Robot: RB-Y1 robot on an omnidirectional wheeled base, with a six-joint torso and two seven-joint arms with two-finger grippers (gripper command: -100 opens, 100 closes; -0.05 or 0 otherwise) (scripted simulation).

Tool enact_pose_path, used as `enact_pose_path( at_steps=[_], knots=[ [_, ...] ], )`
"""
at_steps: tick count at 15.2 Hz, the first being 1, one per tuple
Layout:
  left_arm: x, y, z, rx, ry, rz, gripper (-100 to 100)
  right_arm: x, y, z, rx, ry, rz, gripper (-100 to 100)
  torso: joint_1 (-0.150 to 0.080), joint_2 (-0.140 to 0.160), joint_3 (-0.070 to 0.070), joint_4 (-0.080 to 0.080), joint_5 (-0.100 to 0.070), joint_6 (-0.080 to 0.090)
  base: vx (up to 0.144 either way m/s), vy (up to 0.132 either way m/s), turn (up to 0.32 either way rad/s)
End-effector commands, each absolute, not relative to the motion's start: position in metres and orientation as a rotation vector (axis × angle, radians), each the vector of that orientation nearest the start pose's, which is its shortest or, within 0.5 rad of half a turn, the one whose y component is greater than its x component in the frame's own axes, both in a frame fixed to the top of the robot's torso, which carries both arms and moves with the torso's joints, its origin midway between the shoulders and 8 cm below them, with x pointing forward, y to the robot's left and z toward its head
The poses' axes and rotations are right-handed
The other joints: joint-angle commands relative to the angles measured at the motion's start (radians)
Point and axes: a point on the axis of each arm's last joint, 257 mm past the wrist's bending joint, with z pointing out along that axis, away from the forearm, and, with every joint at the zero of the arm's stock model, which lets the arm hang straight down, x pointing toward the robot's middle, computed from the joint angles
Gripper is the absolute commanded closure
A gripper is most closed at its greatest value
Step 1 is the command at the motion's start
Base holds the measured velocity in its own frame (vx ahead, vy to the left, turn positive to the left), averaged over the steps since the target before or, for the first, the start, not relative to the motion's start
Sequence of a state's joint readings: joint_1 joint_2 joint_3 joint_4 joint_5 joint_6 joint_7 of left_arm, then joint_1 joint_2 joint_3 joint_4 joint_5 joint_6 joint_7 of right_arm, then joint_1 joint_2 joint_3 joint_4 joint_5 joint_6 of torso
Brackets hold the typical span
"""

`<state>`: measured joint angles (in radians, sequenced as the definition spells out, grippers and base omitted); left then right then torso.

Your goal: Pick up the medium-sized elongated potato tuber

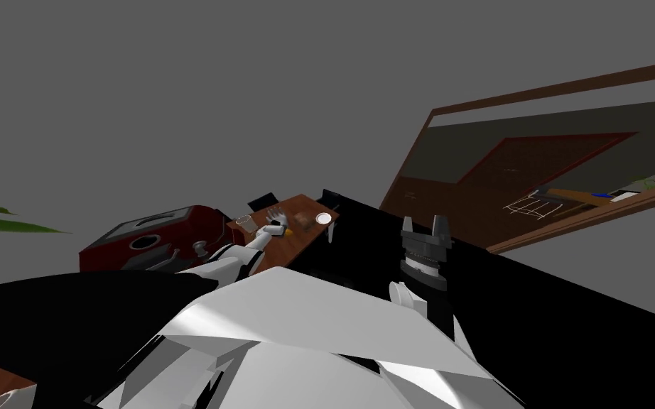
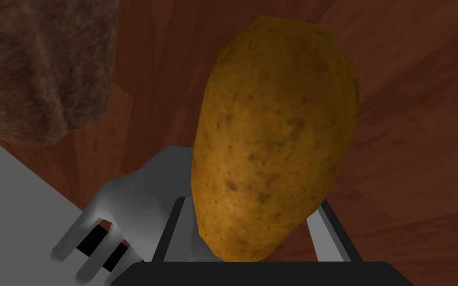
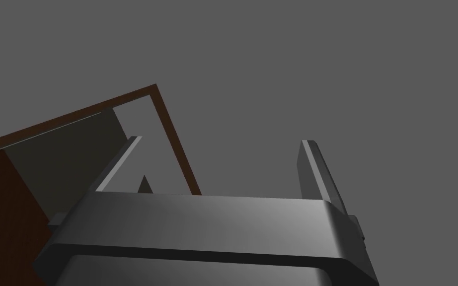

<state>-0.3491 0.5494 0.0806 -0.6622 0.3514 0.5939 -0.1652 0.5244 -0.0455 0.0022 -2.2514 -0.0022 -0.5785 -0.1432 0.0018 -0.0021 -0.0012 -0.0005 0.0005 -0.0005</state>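
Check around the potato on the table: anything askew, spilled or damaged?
Nothing spilled or damaged. One oddity: a grey hand-shaped object lies close beside the potato on the brown table, partly behind the tuber in the left wrist view; a lift might nudge it.

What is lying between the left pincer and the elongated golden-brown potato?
Nothing: the left wrist view shows the left pincer gripping the speckled golden-brown elongated potato directly.

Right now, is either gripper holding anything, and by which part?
The left gripper holds the potato by its narrower end, one finger on each side. The right gripper is open and empty.
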Motion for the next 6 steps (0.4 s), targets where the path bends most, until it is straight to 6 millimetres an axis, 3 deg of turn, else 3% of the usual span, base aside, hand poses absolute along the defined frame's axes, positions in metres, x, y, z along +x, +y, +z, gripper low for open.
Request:
enact_pose_path(
  at_steps=[1,6],
  knots=[
    [0.433,0.544,-0.472,-1.915,1.716,-0.164,100,0.335,-0.276,0.019,0.659,0.594,1.441,0,0.0,0.0,0.0,0.0,0.0,0.0,0.0,0.0,0.0],
    [0.436,0.545,-0.461,-1.894,1.741,-0.175,100,0.335,-0.276,0.018,0.659,0.594,1.441,0,-0.007,0.0,0.0,0.0,-0.001,-0.002,0.016,-0.068,0.124]
  ],
)
